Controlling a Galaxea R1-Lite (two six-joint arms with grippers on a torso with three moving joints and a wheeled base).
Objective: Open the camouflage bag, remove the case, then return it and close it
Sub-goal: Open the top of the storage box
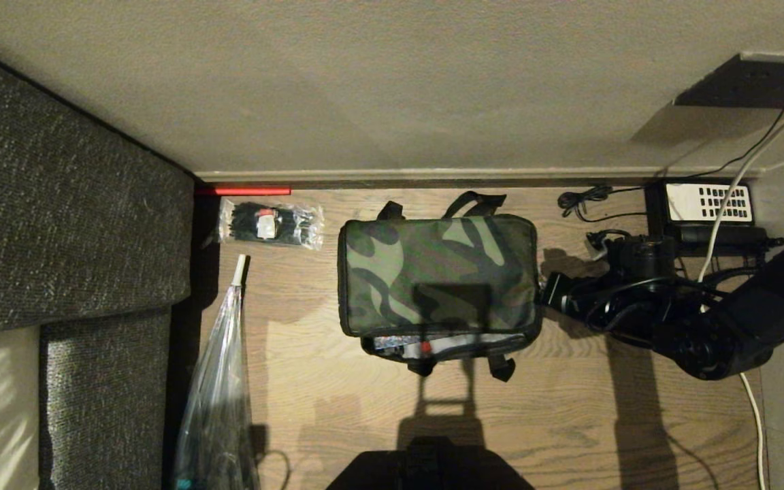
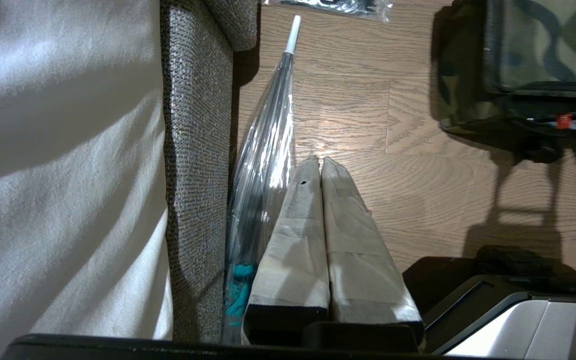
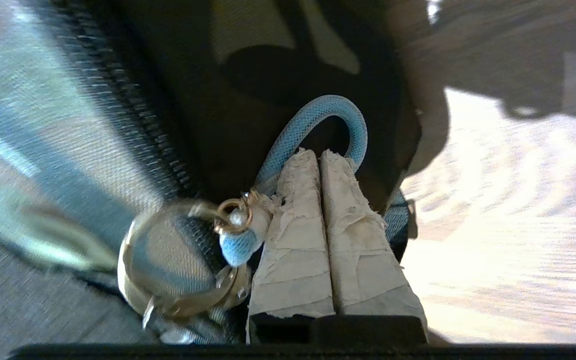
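- Right hand (image 3: 320, 157): clenched on the blue mesh cord loop (image 3: 335, 112) tied to the zipper ring (image 3: 183, 270), at the right end of the camouflage bag (image 1: 436, 272); judged a hold for drawing the zipper.
- Bag: on the wooden floor (image 1: 569, 422), lid down, near edge gaping, silvery lining and a red spot showing.
- Case: not identifiable, presumably inside.
- Left hand (image 2: 320, 162): clenched empty, parked beside the sofa (image 2: 198, 150).

The camouflage bag (image 1: 437, 272) was viewed from overhead by the head camera; it was shared distantly by the left wrist view and closely by the right.
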